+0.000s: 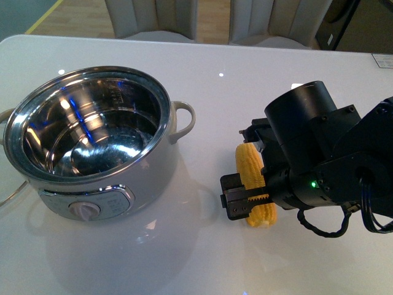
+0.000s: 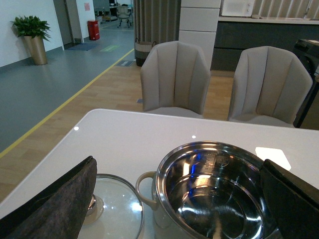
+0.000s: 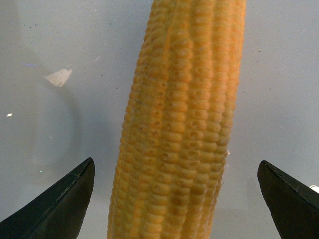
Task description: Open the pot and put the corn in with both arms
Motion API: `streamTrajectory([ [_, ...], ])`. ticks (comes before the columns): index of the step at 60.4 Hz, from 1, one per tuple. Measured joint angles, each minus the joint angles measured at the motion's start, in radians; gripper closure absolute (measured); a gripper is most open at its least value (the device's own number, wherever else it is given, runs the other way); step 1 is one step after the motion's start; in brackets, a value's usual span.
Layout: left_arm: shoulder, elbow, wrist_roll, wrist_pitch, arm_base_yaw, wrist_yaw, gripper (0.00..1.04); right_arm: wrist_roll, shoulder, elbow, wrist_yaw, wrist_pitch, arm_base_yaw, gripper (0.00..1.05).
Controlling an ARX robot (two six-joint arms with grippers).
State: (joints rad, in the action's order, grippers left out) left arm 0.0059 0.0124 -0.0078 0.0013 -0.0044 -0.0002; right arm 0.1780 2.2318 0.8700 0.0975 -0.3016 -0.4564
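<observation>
Corn (image 1: 250, 169) lies with long axis pointing away from robot, straddled by released right pincer (image 3: 175, 169).

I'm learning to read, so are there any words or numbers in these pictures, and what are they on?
No text is readable.
Dial panel on the pot: marks too blurred.
White tag at the table edge: too small.
Wall sign: too small.

Bright, even light from above. Lamp glints dot the glossy desk (image 1: 258, 55) beyond the right hand (image 1: 244, 169); blue-white glare streaks the pot (image 1: 156, 172) left of it. Shadows soft, focus crisp.
</observation>
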Motion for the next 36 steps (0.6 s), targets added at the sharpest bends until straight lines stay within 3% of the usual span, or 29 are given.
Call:
streamTrajectory([
  [11,0.0,0.0,0.0,0.0,0.0,0.0,0.07,-0.015,0.025,0.011,0.008,0.002,-0.005,0.11],
  [25,0.0,0.0,0.0,0.0,0.0,0.0,0.07,-0.023,0.026,0.011,0.01,0.002,-0.01,0.52],
  [36,0.0,0.0,0.0,0.0,0.0,0.0,0.07,-0.021,0.026,0.011,0.008,-0.005,-0.012,0.7],
])
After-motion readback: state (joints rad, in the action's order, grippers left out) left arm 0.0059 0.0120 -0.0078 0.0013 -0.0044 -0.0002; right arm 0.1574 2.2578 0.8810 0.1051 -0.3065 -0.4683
